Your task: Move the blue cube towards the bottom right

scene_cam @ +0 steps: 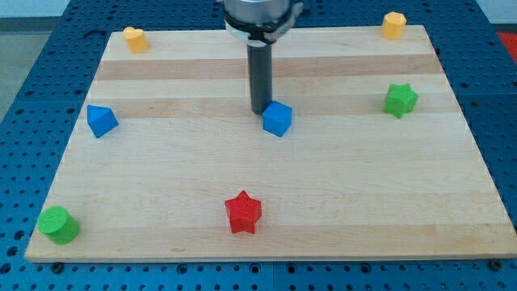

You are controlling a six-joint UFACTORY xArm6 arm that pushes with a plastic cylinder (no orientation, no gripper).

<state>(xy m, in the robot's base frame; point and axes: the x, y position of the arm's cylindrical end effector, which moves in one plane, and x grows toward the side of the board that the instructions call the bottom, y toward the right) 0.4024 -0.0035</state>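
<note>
So the blue cube (277,119) is sitting a bit above the middle of the wooden board (339,186), roughly centre left-to-right, and my tip (260,111) is right up against its upper-left side, touching or as good as touching. There's no hand on this thing at all, just a straight dark rod coming down from the view's top, so nothing to be apart, together or clamped on anything. The rest of the blocks are well away from the action: a second blue block (102,120) (can't quite make out the shape, some kind of wedge-ish thing) near the left edge, a green cylinder (58,224) down in the bottom-left corner, a red star (243,212) low down and a little left of the cube, a green star (401,99) over by the right edge, a yellow block (134,38) at the top left and another yellow block (394,24) at the top right corner. The board sits on a blue table with a grid of holes (32,73).
</note>
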